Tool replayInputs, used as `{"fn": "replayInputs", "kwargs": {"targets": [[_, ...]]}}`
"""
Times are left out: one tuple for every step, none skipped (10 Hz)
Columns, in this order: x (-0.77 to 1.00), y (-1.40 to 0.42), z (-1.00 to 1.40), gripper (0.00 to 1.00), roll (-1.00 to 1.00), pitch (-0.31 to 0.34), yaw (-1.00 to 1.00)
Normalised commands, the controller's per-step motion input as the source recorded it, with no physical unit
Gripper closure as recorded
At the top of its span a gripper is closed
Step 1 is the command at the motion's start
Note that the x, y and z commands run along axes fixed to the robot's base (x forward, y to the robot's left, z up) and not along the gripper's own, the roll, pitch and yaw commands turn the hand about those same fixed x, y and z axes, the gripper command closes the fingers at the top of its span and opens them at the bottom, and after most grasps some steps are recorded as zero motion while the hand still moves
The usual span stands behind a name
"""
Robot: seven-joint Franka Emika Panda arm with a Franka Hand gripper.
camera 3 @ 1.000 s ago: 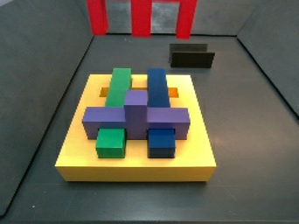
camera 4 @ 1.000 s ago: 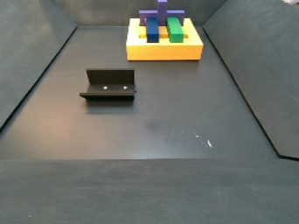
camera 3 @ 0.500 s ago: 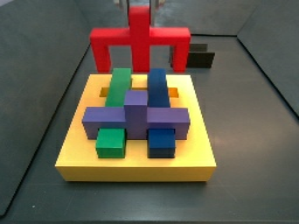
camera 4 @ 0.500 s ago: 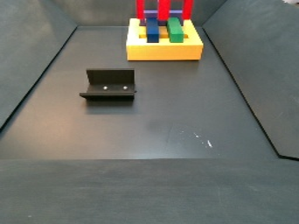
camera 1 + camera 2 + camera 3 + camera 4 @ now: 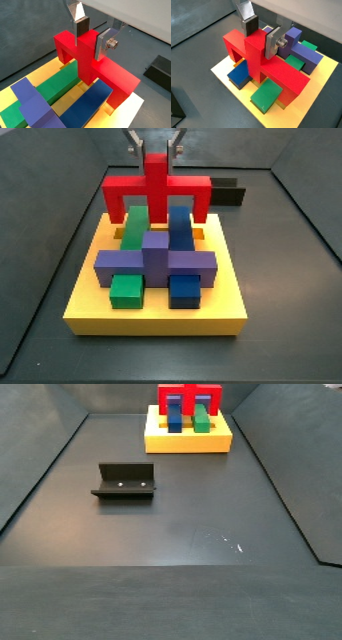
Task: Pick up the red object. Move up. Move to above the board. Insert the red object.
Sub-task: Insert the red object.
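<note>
My gripper [image 5: 156, 152] is shut on the upright post of the red object [image 5: 158, 190], at the far end of the board [image 5: 154, 318]. In both wrist views the silver fingers [image 5: 103, 45] clamp the post from two sides, gripper [image 5: 92, 37], gripper [image 5: 261, 39]. The red object [image 5: 100, 70] hangs level, its bar crossing above the far ends of the green block [image 5: 135, 228] and blue block [image 5: 178, 228]. One leg hangs outside each block. Whether the legs touch the board I cannot tell. A purple block [image 5: 154, 263] crosses the board nearer the front. In a side view the red object [image 5: 189, 399] stands over the board [image 5: 187, 442].
The fixture [image 5: 124, 481] stands on the dark floor, well apart from the board; it also shows as the fixture [image 5: 230, 195] behind the red object. Grey walls enclose the floor on all sides. Orange recesses [image 5: 122, 232] lie beside the green block.
The red object has come down with my gripper, from the top edge of the side view to just over the board's far end. The blocks on the board have not moved.
</note>
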Motion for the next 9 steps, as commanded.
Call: {"fn": "replayInputs", "kwargs": {"targets": [[0.0,-0.05,-0.17,1.0,-0.01,-0.039,0.02],[0.07,-0.03,-0.19,1.0,0.0,-0.017,0.03],[0.09,-0.01,-0.13,1.0,0.0,-0.006,0.03],[0.07,0.0,-0.09,1.0,-0.01,0.0,0.03],[0.0,0.0,-0.16,1.0,0.0,-0.02,0.02],[0.0,0.0,-0.24,1.0,0.0,-0.049,0.01],[0.0,-0.01,-0.31,1.0,0.0,-0.067,0.0],[0.0,-0.04,-0.32,1.0,0.0,-0.073,0.01],[0.0,-0.01,-0.31,1.0,-0.01,-0.076,0.01]]}}
